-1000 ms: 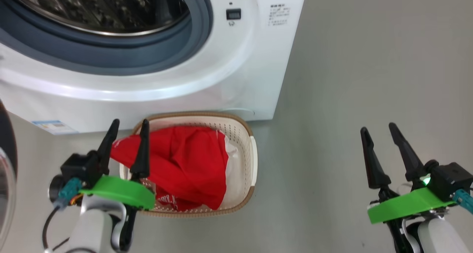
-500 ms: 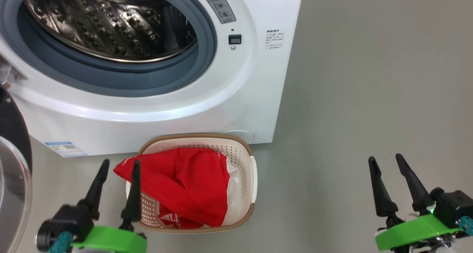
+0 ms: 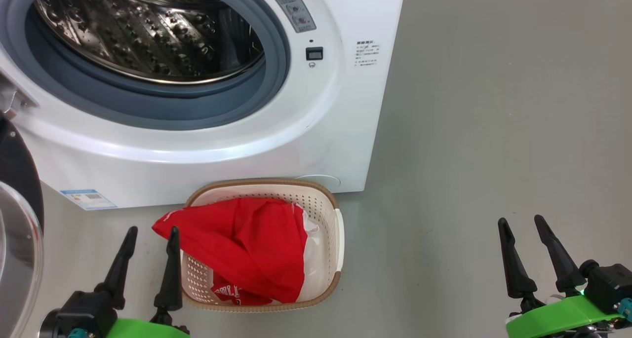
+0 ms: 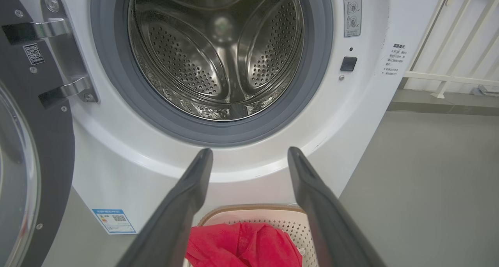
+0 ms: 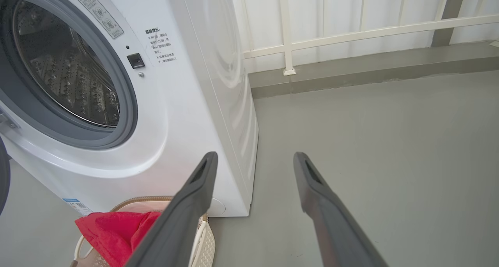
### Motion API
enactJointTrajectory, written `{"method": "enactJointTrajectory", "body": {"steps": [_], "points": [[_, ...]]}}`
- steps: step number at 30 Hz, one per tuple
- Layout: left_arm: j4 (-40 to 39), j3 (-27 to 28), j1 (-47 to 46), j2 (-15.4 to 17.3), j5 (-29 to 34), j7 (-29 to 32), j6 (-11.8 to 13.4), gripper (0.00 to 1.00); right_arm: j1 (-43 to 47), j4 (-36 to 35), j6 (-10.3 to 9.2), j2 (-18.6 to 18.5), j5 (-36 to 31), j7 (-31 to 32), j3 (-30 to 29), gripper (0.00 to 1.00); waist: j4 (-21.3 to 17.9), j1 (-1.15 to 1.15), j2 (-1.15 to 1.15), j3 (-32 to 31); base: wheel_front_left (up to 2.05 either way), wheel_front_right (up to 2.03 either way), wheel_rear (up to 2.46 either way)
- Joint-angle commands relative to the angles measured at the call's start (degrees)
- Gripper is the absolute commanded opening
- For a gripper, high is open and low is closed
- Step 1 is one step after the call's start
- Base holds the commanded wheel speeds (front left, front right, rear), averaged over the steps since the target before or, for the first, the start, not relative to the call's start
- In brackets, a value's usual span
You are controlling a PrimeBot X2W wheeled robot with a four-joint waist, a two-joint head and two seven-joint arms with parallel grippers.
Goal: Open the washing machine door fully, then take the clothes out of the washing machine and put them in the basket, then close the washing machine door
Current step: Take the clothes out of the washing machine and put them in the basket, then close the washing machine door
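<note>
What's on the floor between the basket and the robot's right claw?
Nothing. The head view shows a bare stretch of grey floor between the basket and the open right gripper.

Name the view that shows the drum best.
Left wrist view: it faces the steel drum nearly head-on, back wall included. The head view crops its top; the right wrist view sees it slantwise.

A red warning triangle topped the grey sticker (image 3: 290, 6) on the machine (image 3: 345, 111). A QR code (image 4: 33, 53) marked the door (image 4: 54, 142). The blue label (image 3: 88, 198), the print (image 3: 366, 54) and the lettering on the clothes (image 3: 247, 239) were too small to read.
</note>
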Motion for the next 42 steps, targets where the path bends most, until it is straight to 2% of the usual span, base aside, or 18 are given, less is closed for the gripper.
{"method": "enactJointTrajectory", "body": {"steps": [1,13,31,42], "points": [[-1.7,2.0,-0.7,0.6,0.1,-0.3,-0.3,1.0,-0.4,-1.6,0.36,-0.5,-0.2,-0.4,1.1,1.0,0.0,0.0,0.0,0.0,0.0,0.0,0.0],[-2.1,1.7,-1.1,0.6,-0.5,-0.3,-0.3,1.0,-0.7,-1.5,0.36,-0.3,-0.2,-0.4,1.3,1.0,0.1,0.0,0.0,0.3,-0.1,0.1,0.0],[-2.6,1.1,-0.8,0.6,-0.8,-0.3,-0.3,1.0,-0.6,-1.5,0.36,0.1,-0.1,-0.4,1.5,1.0,-0.2,0.0,0.0,0.4,-1.13,1.13,0.0],[-2.1,1.0,-1.5,0.6,-1.5,-0.3,-0.3,1.0,-0.9,-1.5,0.36,0.1,-0.3,-0.4,1.4,1.0,0.1,0.0,0.0,0.8,-0.17,0.17,0.0]]}}
